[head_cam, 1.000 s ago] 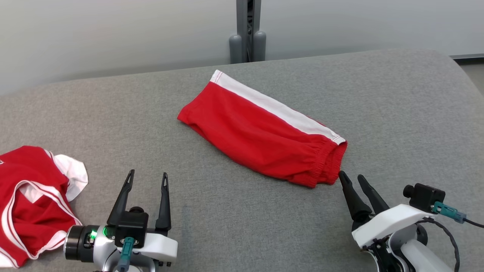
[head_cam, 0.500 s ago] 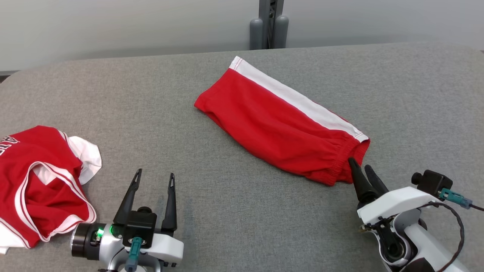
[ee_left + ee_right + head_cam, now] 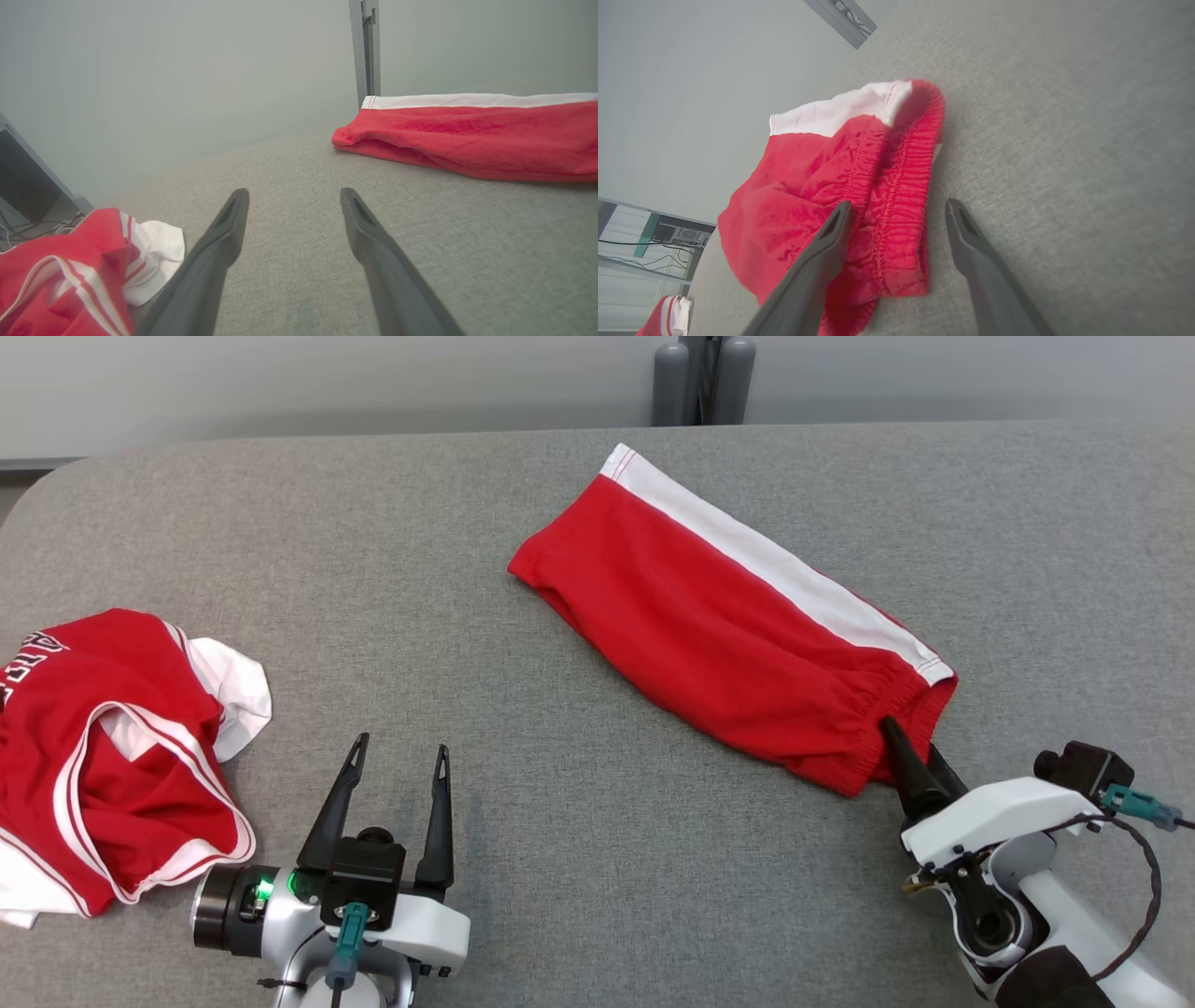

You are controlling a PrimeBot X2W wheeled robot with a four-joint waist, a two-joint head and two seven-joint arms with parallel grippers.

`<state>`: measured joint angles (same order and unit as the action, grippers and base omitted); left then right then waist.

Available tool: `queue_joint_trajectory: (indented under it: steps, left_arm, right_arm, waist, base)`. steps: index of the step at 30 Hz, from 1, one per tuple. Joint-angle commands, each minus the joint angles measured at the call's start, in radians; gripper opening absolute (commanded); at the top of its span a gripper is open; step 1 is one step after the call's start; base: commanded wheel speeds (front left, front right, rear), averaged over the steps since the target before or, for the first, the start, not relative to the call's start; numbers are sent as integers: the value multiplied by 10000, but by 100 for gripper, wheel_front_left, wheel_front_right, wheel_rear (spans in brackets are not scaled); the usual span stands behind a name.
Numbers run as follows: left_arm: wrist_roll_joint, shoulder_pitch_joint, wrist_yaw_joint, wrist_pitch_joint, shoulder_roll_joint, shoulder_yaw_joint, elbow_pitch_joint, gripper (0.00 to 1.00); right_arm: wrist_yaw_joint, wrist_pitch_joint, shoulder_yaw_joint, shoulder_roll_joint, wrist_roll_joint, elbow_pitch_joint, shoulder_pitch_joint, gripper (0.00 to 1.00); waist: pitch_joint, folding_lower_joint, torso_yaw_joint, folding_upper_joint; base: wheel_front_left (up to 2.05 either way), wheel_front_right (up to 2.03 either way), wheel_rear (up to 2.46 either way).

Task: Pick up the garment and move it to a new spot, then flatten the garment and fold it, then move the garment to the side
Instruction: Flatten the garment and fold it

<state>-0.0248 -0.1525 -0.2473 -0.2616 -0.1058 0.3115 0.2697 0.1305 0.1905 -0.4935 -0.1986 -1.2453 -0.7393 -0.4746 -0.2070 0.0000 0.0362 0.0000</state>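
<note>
We see the red shorts (image 3: 738,635) lying folded on the grey bench (image 3: 597,877), right of its middle and set slantwise: the leg hem points to the far side and the elastic waistband to the near right, with a white stripe along the far-right edge. Our right claw (image 3: 910,739) sits at the waistband end, low over the bench, its jaws spread wide and gripping nothing. In the right wrist view one dark finger lies over the gathered red cloth and the other over bare grey bench just beside it, so the waistband's corner lies between the two. Whether either finger touches the cloth we cannot tell. Our left claw (image 3: 401,744) is at the near left, well apart from the shorts, its jaws likewise parted to the full and holding nothing, its fingers pointing toward the far side over bare bench. A crumpled red and white jersey (image 3: 112,747) lies at the left edge of the bench, near the left claw but apart from it. Beyond the far edge a grey post (image 3: 705,378) stands against a pale wall (image 3: 280,383)
</note>
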Motion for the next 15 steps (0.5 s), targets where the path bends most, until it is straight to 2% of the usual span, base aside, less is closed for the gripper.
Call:
queue_joint_trajectory:
  steps: [1, 6, 15]
  left_arm:
    - [122, -174, 26, -42, -7, 2, 21, 100]
    - [119, -246, 68, -42, 20, 31, 61, 100]
    - [146, -430, 65, -42, 56, 57, 147, 100]
  right_arm:
    - [6, -189, -27, -15, -148, -35, -59, 100]
    - [7, -796, -307, -6, -536, 355, -145, 100]
    - [16, -1091, -327, -47, -1239, 640, -312, 100]
  waist:
    - [-59, 0, -51, 0]
    - [-195, 0, -182, 0]
    - [-400, 0, -494, 0]
  base:
    - [0, 0, 0]
    - [0, 0, 0]
    - [0, 0, 0]
